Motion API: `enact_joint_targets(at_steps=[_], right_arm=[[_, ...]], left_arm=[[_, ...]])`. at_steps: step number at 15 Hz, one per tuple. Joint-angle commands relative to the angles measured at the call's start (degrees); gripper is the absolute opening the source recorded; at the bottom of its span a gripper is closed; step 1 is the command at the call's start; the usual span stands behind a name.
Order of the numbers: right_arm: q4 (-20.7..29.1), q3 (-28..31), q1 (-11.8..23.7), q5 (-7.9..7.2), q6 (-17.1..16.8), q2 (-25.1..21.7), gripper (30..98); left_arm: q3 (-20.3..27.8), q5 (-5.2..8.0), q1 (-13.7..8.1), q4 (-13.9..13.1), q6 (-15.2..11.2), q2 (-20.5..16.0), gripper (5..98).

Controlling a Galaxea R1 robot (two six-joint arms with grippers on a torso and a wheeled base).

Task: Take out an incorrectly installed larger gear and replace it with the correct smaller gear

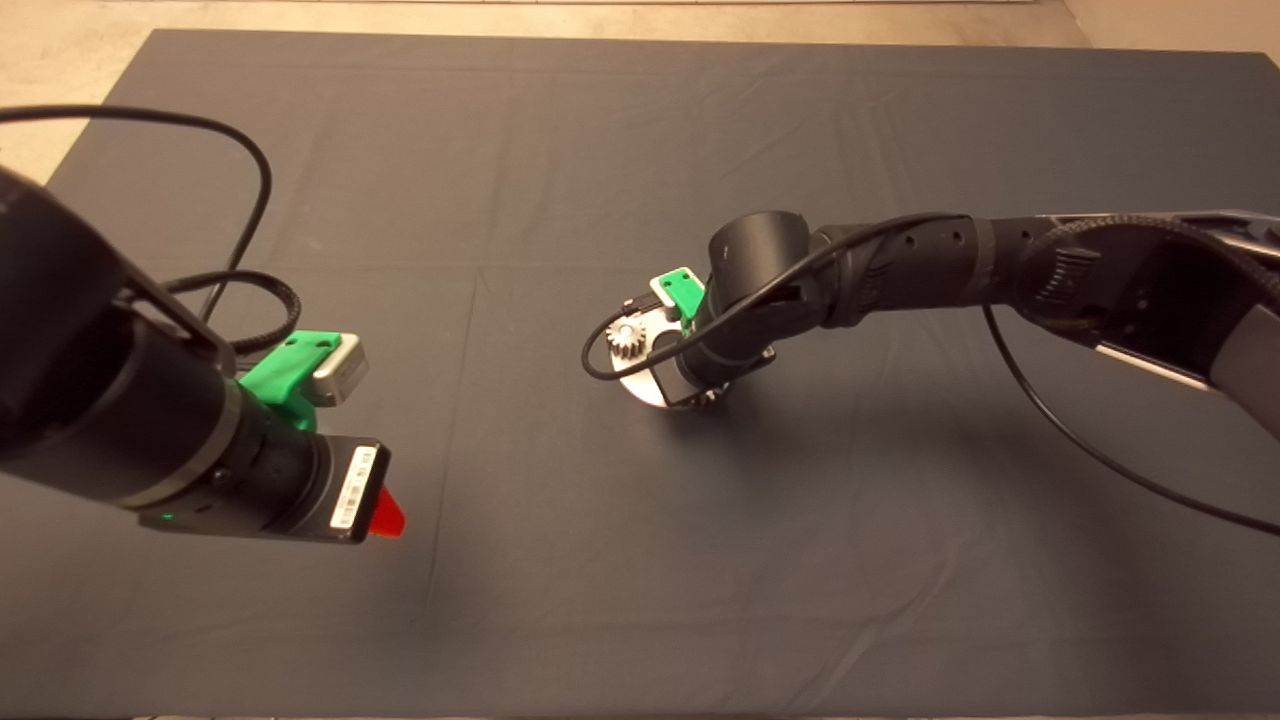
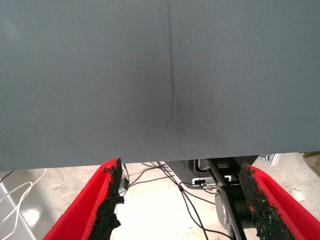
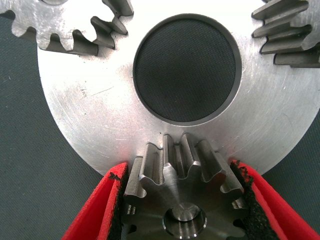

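The smaller gear [image 3: 170, 192], grey steel with straight teeth, sits on a pin at the edge of a round steel plate [image 3: 100, 110] with a large centre hole. My right gripper [image 3: 177, 167] is shut on this gear, a black pad pressed against its teeth on each side. In the head view the right wrist covers that spot on the plate [image 1: 638, 385] in the middle of the mat. The larger gear is out of view. My left gripper [image 2: 182, 172] hangs open over the mat's front left, holding nothing.
Two more small gears stand on the plate's rim, one [image 3: 65, 25] and another [image 3: 287, 30], both cut off by the picture's edge. One of them [image 1: 627, 340] shows in the head view beside the right wrist. A black cable loops off the right arm.
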Motion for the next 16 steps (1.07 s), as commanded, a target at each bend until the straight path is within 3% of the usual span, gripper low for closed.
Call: enact_joint_targets(at_steps=[1, 3, 7, 13, 16], right_arm=[[2.0, -1.1, 6.5, -6.33, 0.0, 1.0, 48.3], [2.6, -1.6, 6.9, -6.33, -0.1, 1.1, 48.5], [8.1, -1.5, 11.1, -6.33, -0.2, 1.0, 48.5], [9.8, -1.1, 11.0, -6.33, -0.3, -0.7, 48.1], [9.8, 0.3, 9.1, -6.33, -0.2, -5.4, 48.1]], left_arm=[[-0.3, 7.54, -0.4, 1.6, -0.5, 1.9, 59.2], [-1.4, 7.16, -0.4, 1.9, -0.6, 3.7, 59.2], [-3.4, 6.70, -0.4, 2.1, -0.5, 6.5, 59.2], [-3.4, 6.70, -0.4, 2.2, -0.4, 6.5, 59.2], [-3.4, 6.70, -0.4, 2.2, -0.5, 6.6, 59.2]])
